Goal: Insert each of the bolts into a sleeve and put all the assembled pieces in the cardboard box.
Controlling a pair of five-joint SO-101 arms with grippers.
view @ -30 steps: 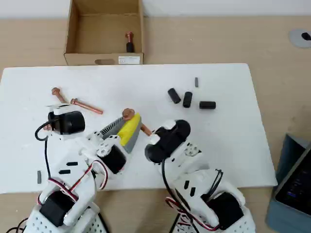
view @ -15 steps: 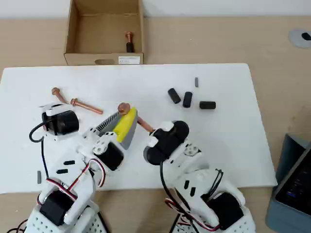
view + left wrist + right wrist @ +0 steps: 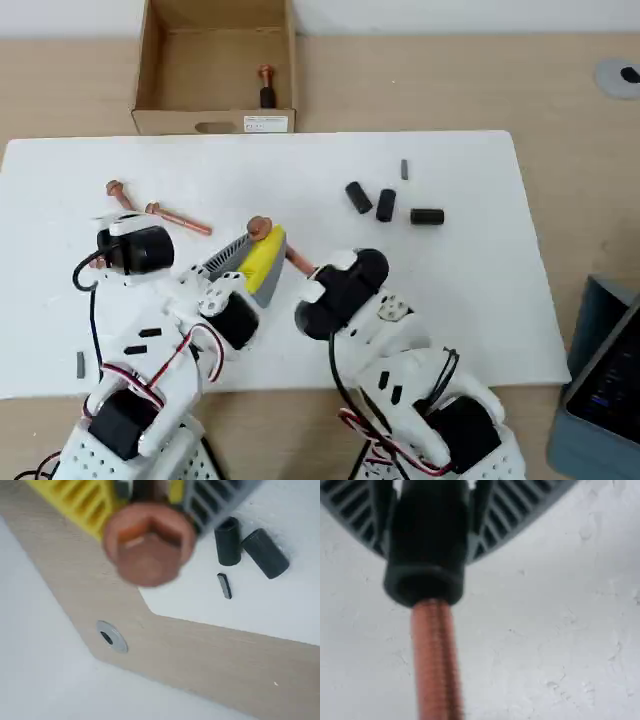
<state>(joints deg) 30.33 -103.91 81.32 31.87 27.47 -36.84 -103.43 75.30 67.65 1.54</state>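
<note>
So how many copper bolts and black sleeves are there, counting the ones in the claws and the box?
Copper bolts: 5 (3 on the mat, 1 in the left claw, 1 in the cardboard box).
Black sleeves: 5 (3 on the mat, 1 in the right claw, 1 in the box).
Total: 10 that I can see.

1. The open-topped brown cardboard box (image 3: 148, 70) has a bare floor, apart from a sleeved copper bolt (image 3: 266, 86) by its right wall.
2. The white board (image 3: 480, 300) lies between the box front and the arms.
3. On the left lie three loose copper bolts (image 3: 178, 217). On the right lie three loose black cylindrical sleeves (image 3: 386, 205) and a thin dark pin (image 3: 404, 170).
4. Near centre, the held copper bolt (image 3: 297, 263) bridges the left gripper (image 3: 258, 236) and the right gripper (image 3: 429, 500), which grips a black sleeve (image 3: 426, 555).
</note>
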